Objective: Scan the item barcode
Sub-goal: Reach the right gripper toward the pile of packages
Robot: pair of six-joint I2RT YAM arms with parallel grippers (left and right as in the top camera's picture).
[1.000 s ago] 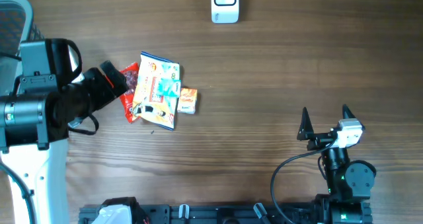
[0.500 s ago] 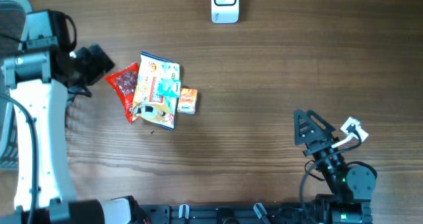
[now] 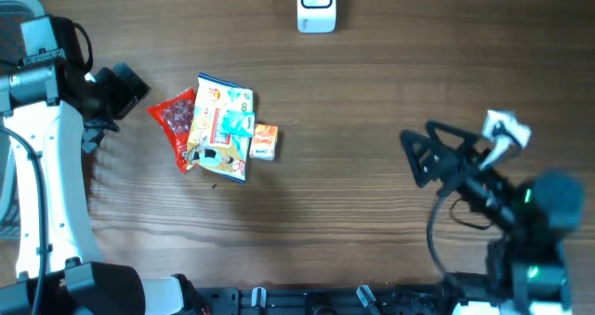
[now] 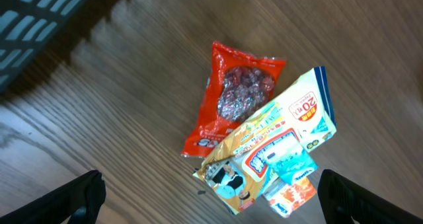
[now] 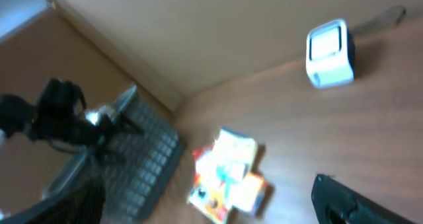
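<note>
since a second ago the left gripper (image 3: 119, 87) has drawn back off the red snack packet (image 3: 174, 120) toward 10 o'clock. the right gripper (image 3: 416, 157) has risen and swung round, so its tips now aim at 9 o'clock. both pairs of fingers stand wide apart, hold nothing and touch nothing on the table (image 3: 390, 92).

the items lie in one small heap on the 9 o'clock side of the table. a colourful pouch (image 3: 221, 127) overlaps the red snack packet, and a small orange box (image 3: 265, 141) touches the pouch at its 4 o'clock corner. the heap sits near the left gripper, at its 4 o'clock, and well apart from the right gripper, out at its 9 o'clock. the white scanner (image 3: 316, 6) stands at the table's 12 o'clock edge.

the left wrist view frames the heap between its two fingers (image 4: 76, 197). this view shows most closely the packet's clear window and the pouch's print. the right wrist view is blurred, but it alone shows the scanner's front face and the left arm (image 5: 63, 112) side-on.
</note>
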